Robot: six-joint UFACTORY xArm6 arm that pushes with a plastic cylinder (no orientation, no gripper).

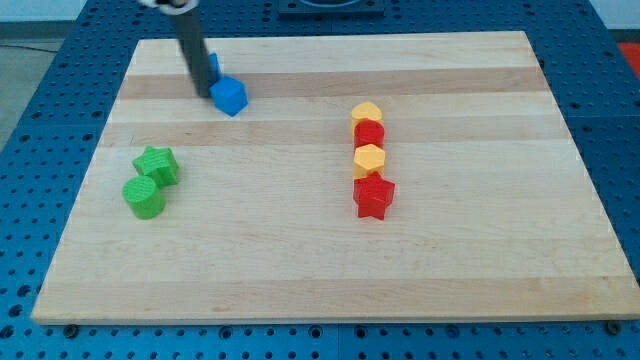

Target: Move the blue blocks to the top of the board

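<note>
A blue cube [229, 96] lies near the top left of the wooden board [320, 250]. A second blue block [213, 66] sits just above and left of it, mostly hidden behind my rod; its shape cannot be made out. My tip [202, 93] rests on the board just left of the blue cube, touching or almost touching its left side.
A green star [157, 164] and a green cylinder [144, 197] sit together at the left. Right of centre, a column runs top to bottom: yellow block [367, 113], red block [369, 133], yellow hexagon [370, 158], red star [373, 196].
</note>
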